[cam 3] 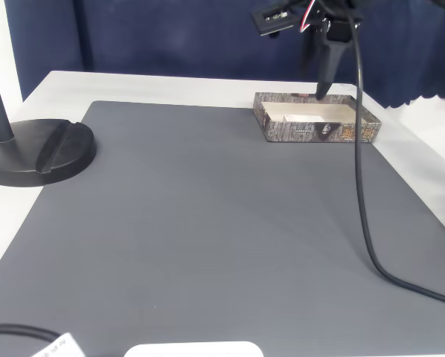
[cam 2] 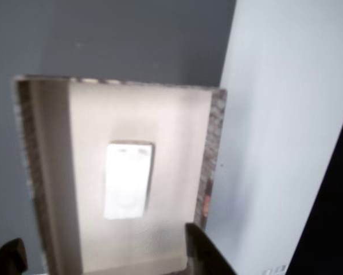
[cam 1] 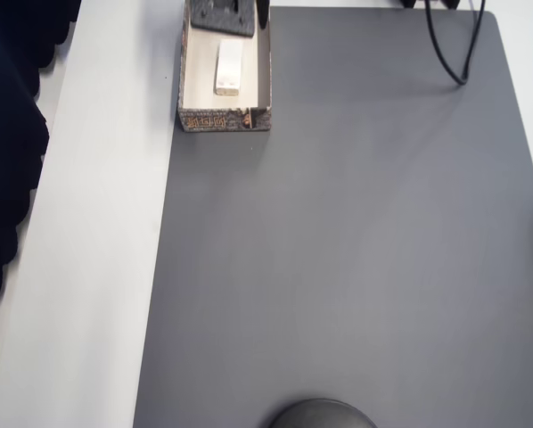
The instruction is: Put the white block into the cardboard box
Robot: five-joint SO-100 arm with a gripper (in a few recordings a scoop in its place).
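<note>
White block (cam 1: 228, 68): smooth rounded bar, flat inside cardboard box (cam 1: 188, 80) | pincer (cam 2: 102, 252): wide, empty, above

Bright, even, diffuse light, probably from overhead. Soft, short shadows under the patterned shallow cardboard box (cam 1: 224, 119) walls on the flat grey table mat (cam 1: 356, 250). Wrist view soft and blurred, the small white rectangular block (cam 2: 127, 180) overexposed, edges smeared. Overhead view sharp enough, slightly washed out on the white tabletop (cam 1: 97, 223). Fixed view clear, mild sheen on mat.
</note>
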